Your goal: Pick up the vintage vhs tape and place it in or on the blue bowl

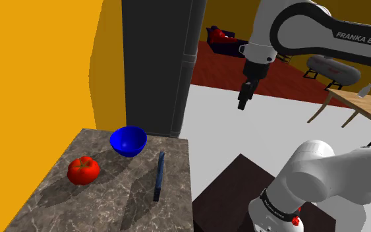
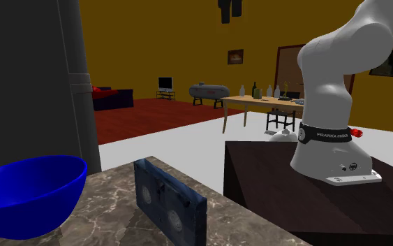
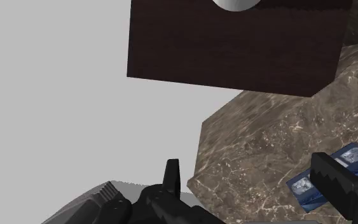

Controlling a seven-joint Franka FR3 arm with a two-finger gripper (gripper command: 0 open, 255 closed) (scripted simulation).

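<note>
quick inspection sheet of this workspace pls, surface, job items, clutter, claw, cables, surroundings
surface: grey-brown marbled countertop
job's things: dark blue vhs tape standing on edge, apart from the upright glossy blue bowl
clutter: round red tomato beside the bowl
grippers: black two-finger claw open, empty, raised well above the counter
cables: nothing seen
surroundings: orange wall, tall dark grey cabinet behind the counter
</note>
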